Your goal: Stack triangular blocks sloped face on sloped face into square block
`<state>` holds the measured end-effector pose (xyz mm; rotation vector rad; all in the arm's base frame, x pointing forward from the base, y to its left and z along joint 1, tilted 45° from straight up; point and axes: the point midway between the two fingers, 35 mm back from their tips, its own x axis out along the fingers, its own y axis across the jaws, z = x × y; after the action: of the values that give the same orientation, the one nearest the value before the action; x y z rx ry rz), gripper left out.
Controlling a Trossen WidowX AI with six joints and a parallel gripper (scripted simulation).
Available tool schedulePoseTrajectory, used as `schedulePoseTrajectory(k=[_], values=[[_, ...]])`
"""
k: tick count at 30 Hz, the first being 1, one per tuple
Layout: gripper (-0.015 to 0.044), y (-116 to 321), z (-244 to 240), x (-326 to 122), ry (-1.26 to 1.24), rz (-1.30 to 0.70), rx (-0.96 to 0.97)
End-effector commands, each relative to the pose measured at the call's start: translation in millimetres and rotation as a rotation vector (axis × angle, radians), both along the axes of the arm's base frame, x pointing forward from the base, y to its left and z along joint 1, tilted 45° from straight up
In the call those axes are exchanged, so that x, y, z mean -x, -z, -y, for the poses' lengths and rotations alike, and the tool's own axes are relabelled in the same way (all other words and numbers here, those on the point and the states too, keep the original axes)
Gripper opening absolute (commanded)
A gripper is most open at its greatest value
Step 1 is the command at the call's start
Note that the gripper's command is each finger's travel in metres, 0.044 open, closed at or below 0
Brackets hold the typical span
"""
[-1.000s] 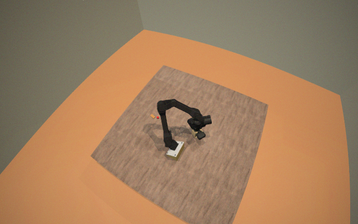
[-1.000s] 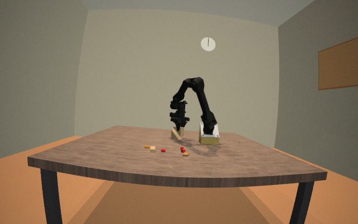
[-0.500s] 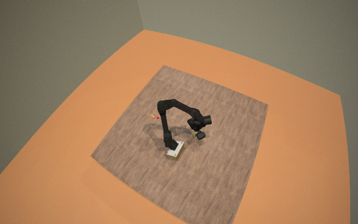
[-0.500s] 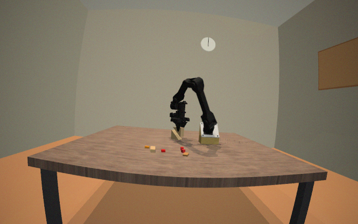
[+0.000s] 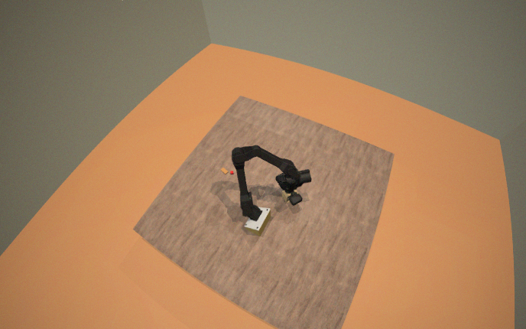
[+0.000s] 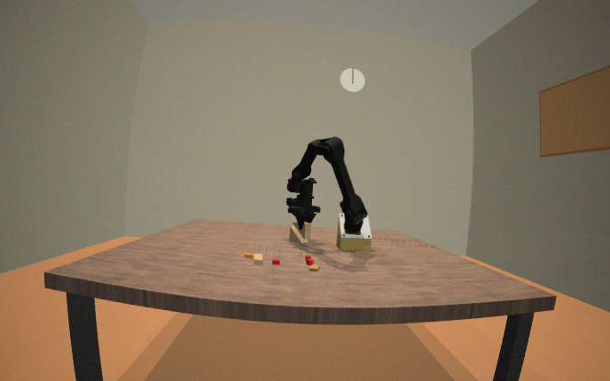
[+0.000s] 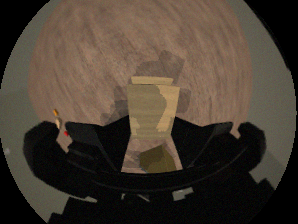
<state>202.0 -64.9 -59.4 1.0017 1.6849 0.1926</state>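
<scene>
My gripper (image 5: 290, 192) (image 6: 301, 226) (image 7: 150, 116) points down, shut on a tan triangular block (image 6: 307, 230) (image 7: 150, 110), its fingers on the block's two ends. The held block is low over the table, right beside and partly over the other tan triangular block (image 6: 293, 237) (image 7: 152, 80). The lower block rests on the table with its slope showing as a slanting pale strip in the exterior view. In the wrist view only a narrow strip of it shows beyond the held block. I cannot tell whether their sloped faces touch. Arm and gripper hide much of both in the top view.
The table (image 5: 330, 253) (image 6: 179, 283) carries a small tan block (image 6: 258, 259), orange pieces (image 6: 248, 255) (image 6: 314, 268) and several red pieces, one red piece (image 6: 276, 261) apart from the others. The robot's base (image 5: 258, 220) (image 6: 354, 244) stands near the two triangular blocks.
</scene>
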Motion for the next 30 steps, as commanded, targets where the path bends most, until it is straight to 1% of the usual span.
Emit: schedulePoseTrajectory(k=[1,30], values=[[0.0,2.5,-1.8,-1.5,0.004,0.001,-0.002],[0.0,15.3,-10.2,-5.6,0.003,0.002,-0.003]])
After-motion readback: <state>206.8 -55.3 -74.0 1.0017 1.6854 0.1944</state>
